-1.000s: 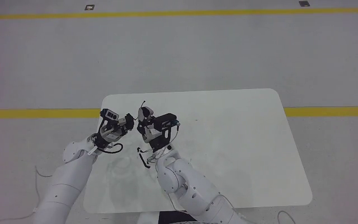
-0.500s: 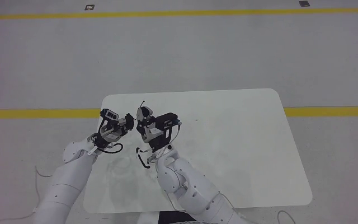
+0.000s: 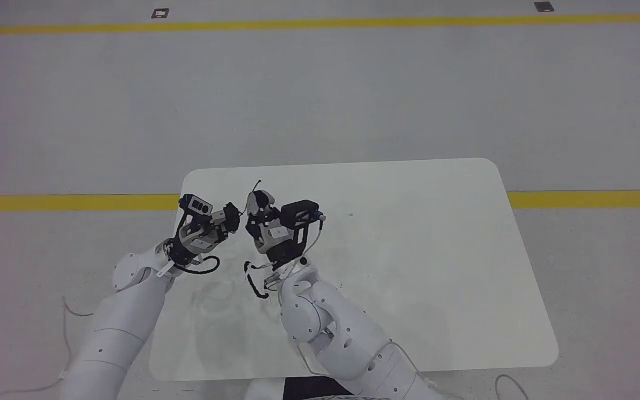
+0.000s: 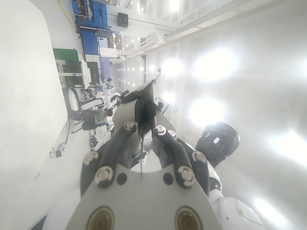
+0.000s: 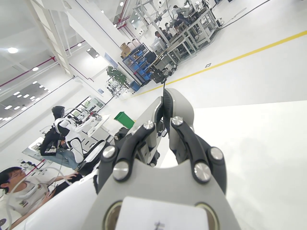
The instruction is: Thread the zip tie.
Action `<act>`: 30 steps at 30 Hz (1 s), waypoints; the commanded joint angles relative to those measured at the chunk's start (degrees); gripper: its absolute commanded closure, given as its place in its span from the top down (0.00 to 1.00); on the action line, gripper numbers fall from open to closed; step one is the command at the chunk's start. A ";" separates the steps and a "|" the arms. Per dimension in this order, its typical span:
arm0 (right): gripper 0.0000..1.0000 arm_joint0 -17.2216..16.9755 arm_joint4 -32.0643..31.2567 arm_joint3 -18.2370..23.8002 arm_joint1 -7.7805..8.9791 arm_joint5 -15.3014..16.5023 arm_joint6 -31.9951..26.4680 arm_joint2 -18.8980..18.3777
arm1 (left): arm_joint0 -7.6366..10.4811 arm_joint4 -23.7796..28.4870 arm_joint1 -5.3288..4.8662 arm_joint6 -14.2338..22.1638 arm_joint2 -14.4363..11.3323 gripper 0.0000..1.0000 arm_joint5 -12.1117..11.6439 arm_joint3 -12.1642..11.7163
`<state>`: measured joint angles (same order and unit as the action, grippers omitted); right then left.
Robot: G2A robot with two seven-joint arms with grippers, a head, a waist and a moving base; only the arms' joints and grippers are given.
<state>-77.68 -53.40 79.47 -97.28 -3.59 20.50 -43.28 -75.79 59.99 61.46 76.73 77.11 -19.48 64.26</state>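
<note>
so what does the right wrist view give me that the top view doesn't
Right wrist view: the right gripper close up, fingers shut on the zip tie, its tip poking past them. Top view: the whole table, with the left gripper facing the right one above its left part. Both: right gripper, zip tie, table surface.

Bright overhead light; lamp glare — left wrist view.
</note>
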 commanded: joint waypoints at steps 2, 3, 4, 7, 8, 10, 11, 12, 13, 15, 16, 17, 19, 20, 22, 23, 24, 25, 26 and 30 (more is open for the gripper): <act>0.00 -0.15 -0.01 0.18 0.06 0.24 0.75 -0.13 | 0.00 0.00 0.00 0.00 0.00 0.00 0.00 0.00; 0.00 -0.25 -0.01 0.35 0.11 0.46 1.15 -0.16 | 0.00 0.00 0.00 0.00 0.00 0.00 0.00 0.00; 0.00 -0.33 -0.01 0.46 0.16 0.67 1.34 -0.15 | 0.00 0.00 0.00 0.00 0.00 0.00 0.00 0.00; 0.00 -0.47 -0.02 0.62 0.28 1.11 1.20 0.00 | 0.00 0.00 0.00 0.00 0.00 0.00 0.00 0.00; 0.00 -0.46 0.04 0.58 0.30 1.20 1.05 0.08 | 0.00 0.00 0.00 0.00 0.00 0.00 0.00 0.00; 0.00 -0.39 0.33 0.19 0.29 1.33 0.62 0.27 | 0.00 0.00 0.00 0.00 0.00 0.00 0.00 0.00; 0.00 -0.31 0.51 -0.06 0.25 1.39 0.52 0.34 | 0.00 0.00 0.00 0.00 0.00 0.00 0.00 0.00; 0.00 -0.22 0.65 -0.30 0.20 1.42 0.51 0.41 | 0.00 0.00 0.00 0.00 0.00 0.00 0.00 0.00; 0.00 -0.09 0.84 -0.66 0.14 1.50 0.47 0.56 | 0.00 0.00 0.00 0.00 0.00 0.00 0.00 0.00; 0.00 0.13 1.19 -1.18 0.04 1.63 0.57 0.80 | 0.00 0.00 0.00 0.00 0.00 0.00 0.00 0.00; 0.00 0.23 1.35 -1.45 -0.01 1.65 0.66 0.91 | 0.00 0.00 0.00 0.00 0.00 0.00 0.00 0.00; 0.00 0.36 1.61 -1.79 -0.07 1.69 0.77 1.02 | 0.00 0.00 0.00 0.00 0.00 0.00 0.00 0.00; 0.00 0.55 1.94 -2.24 -0.16 1.70 1.01 1.15 | 0.00 0.00 0.00 0.00 0.00 0.00 0.00 0.00; 0.00 0.63 2.18 -2.46 -0.20 1.65 1.21 1.18 | 0.00 0.00 0.00 0.00 0.00 0.00 0.00 0.00; 0.00 0.74 2.62 -2.72 -0.26 1.67 1.49 1.21 | 0.00 0.00 0.00 0.00 0.00 0.00 0.00 0.00; 0.00 0.80 2.79 -2.85 -0.29 1.67 1.62 1.25 | 0.00 0.00 0.00 0.00 0.00 0.00 0.00 0.00; 0.00 0.83 2.93 -2.92 -0.31 1.67 1.73 1.25 | 0.00 0.00 0.00 0.00 0.00 0.00 0.00 0.00; 0.00 0.85 3.04 -2.98 -0.32 1.69 1.87 1.25 | 0.00 0.00 0.00 0.00 0.00 0.00 0.00 0.00; 0.00 0.85 3.12 -2.97 -0.33 1.71 2.20 1.20 | 0.00 0.00 0.00 0.00 0.00 0.00 0.00 0.00; 0.00 0.59 2.94 -2.28 -0.25 1.82 3.88 0.88 | 0.00 0.00 0.00 0.00 0.00 0.00 0.00 0.00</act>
<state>-77.02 -50.44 77.01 -97.57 -1.83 24.06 -42.33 -75.79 59.99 61.46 76.73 77.11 -19.48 64.26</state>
